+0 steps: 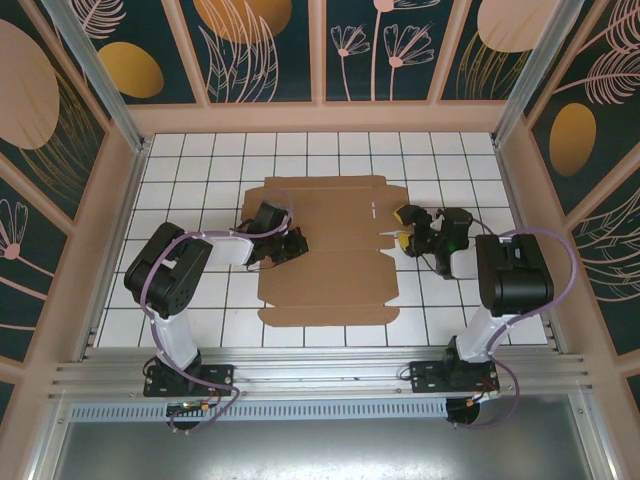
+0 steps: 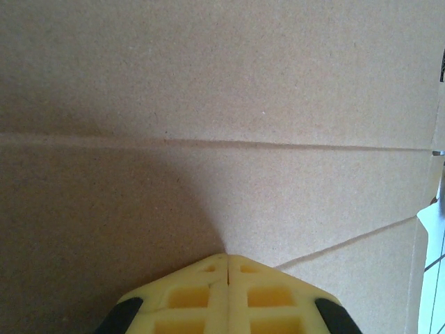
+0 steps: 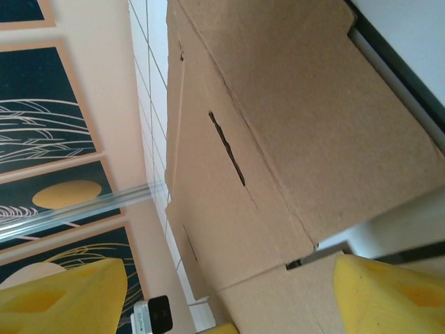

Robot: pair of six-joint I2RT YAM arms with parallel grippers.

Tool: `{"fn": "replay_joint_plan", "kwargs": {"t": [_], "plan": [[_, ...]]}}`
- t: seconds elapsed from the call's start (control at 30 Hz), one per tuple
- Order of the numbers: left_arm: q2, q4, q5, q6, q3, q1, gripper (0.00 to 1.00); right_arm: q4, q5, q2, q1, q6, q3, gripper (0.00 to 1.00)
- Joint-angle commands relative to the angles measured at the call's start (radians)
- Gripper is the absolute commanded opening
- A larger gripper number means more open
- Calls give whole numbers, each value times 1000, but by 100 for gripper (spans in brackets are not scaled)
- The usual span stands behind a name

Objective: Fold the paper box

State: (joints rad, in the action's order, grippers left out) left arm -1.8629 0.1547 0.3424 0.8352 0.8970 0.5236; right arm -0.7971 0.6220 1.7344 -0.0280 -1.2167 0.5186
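Observation:
The paper box [image 1: 330, 262] is a flat brown cardboard sheet with flaps and slits, lying in the middle of the white gridded table. My left gripper [image 1: 296, 243] rests on the sheet's left part. In the left wrist view its yellow fingertips [image 2: 227, 259] meet with no gap, tips down on the cardboard [image 2: 222, 83] near a crease. My right gripper [image 1: 406, 228] sits at the sheet's right edge. In the right wrist view its yellow fingers [image 3: 62, 296] stand wide apart, with the slitted cardboard flap [image 3: 278, 139] running between them, and the left finger is clear of it.
The table [image 1: 200, 170] is walled by peach-framed panels at the back [image 1: 320, 115] and on both sides. Aluminium posts [image 1: 95, 70] stand at the back corners. A metal rail [image 1: 320, 375] runs along the near edge by both arm bases.

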Motion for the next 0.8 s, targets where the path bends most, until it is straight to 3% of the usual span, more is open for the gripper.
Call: {"fn": "replay_joint_plan", "kwargs": {"t": [0.0, 0.3, 0.4, 0.53, 0.77], "plan": [[-28, -107, -70, -39, -10, -5, 0, -119, -14, 49, -11, -61, 17, 78], [-36, -113, -74, -48, -6, -5, 0, -399, -115, 110, -15, -193, -58, 78], [-32, -120, -78, -52, -4, -5, 0, -286, -144, 90, -22, -142, -40, 77], [-28, -127, -84, -57, -1, -6, 0, 128, -246, 9, -57, 53, 63, 79], [-32, -126, -82, -57, 2, -5, 0, 166, -265, 24, -71, 34, 83, 80]]}}
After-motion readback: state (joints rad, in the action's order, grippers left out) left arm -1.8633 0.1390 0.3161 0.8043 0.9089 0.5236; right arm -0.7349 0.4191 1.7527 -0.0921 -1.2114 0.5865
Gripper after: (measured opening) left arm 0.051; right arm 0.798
